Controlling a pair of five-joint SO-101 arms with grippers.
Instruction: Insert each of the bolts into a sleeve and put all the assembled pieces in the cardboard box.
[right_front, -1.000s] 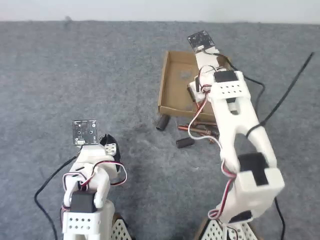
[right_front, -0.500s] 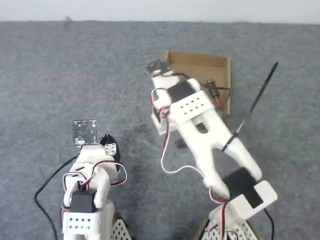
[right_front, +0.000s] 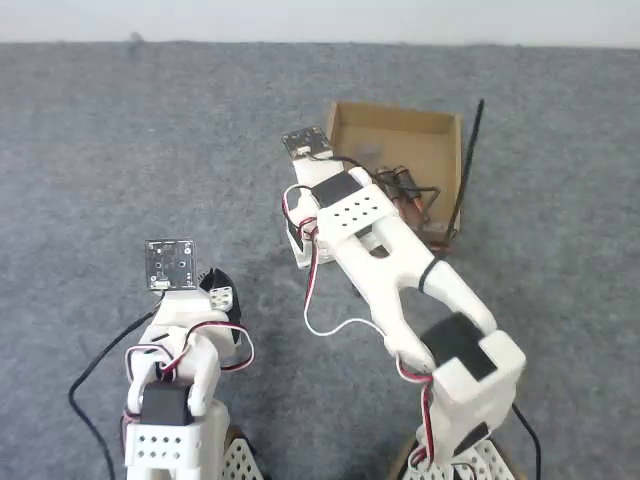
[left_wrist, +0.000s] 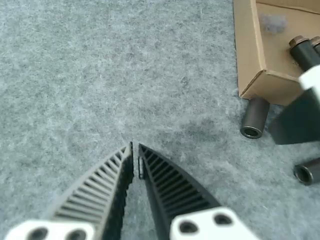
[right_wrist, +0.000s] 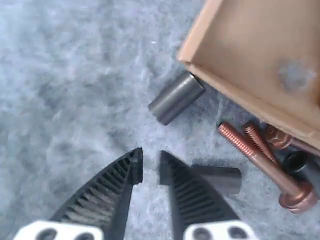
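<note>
High view: right arm (right_front: 400, 270) lies across the near corner of the box (right_front: 395, 140), so the loose parts there are covered, as is its own tip. Right gripper (right_wrist: 150, 167): jaws a narrow slit apart, nothing between them, hanging over bare carpet (right_wrist: 60, 75), touching no part. Just past its tips a sleeve (right_wrist: 176, 97) lies on its side right by the box corner, outside the box (can't tell whether it touches the wall). A second sleeve (right_wrist: 220, 179) lies partly behind one finger (right_wrist: 192, 200). Beside it two copper bolts (right_wrist: 255, 157) lie on the carpet along the box wall; can't tell if a third is in the pile. A dark round thing (right_wrist: 296, 162) near the bolt heads is too blurred to name. Inside the box: a bit of lint (right_wrist: 295, 75), and in the left wrist view two assembled pieces side by side, bolt heads sticking out of dark sleeves, cut off by the right arm's body. Left gripper (left_wrist: 135, 149): jaws closed tip to tip, empty, over carpet, well apart from the box. The left arm (right_front: 180, 340) sits folded back at the near edge. A black cable (right_front: 468, 160) crosses the box's far side wall.
</note>
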